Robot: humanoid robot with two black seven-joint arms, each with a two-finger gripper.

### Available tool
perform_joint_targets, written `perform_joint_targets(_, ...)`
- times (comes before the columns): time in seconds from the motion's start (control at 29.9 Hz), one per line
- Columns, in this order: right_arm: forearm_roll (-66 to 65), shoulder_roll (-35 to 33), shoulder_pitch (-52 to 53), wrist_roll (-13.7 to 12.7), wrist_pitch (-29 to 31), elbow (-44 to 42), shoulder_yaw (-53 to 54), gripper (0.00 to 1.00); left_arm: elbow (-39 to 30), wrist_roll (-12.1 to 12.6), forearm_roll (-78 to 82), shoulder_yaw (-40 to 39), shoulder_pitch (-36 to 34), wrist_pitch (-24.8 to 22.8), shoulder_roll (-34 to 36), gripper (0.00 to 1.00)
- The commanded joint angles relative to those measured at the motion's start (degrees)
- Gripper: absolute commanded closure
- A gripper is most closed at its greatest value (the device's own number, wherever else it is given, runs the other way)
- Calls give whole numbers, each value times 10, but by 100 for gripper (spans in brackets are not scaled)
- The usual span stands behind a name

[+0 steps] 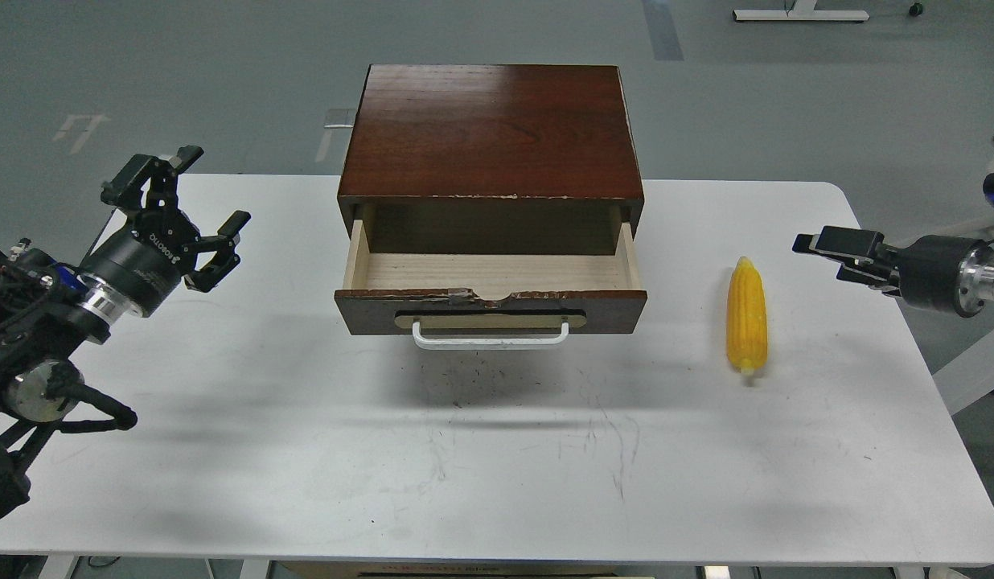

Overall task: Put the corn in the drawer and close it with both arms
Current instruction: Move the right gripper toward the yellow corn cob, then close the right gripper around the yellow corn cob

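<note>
The corn (746,314) lies on the white table (497,466), right of the drawer, with its point toward the far side. The drawer (490,307) is pulled open; its pale wood inside shows nothing in it, and the white bar handle (490,338) faces me. My left gripper (214,186) is open and empty, above the table's left edge, well left of the drawer. My right gripper (819,256) is seen almost side-on, its fingers wide open and empty, in the air to the right of the corn's tip and not touching it.
The dark brown cabinet (489,129) that holds the drawer stands at the table's far middle. Bare scuffed table surface lies in front of the drawer. Grey floor lies beyond the far edge.
</note>
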Motion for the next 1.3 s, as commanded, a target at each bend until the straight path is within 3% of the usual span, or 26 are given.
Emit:
perform_joint_targets(0.0,-29,25,33,-2,-25,-18,-95,0,0,0,7,0,0,0,-3,0)
perform_joint_targets(0.13,-29,61,54,-2,-47,-56,-156,0,-2,-1,13,0,1,0,-4,0)
perform_joint_targets(0.5,-29,147,57,-6,-47,-103,-195,0,-2,-1,14,0,1,0,-3,0)
perform_joint_targets(1.04,-29,175,51,-6,-47,-113,-206,0,-2,-1,14,0,4,0,-1,0)
perform_joint_targets(1.17,-29,175,52,-5,-50,-112,-214,12,-2,-1,14,0,4,0,-1,0)
perform_joint_targets(1.27,-29,175,50,-5,-58,-112,-215,43,-2,-1,14,0,4,0,-1,0)
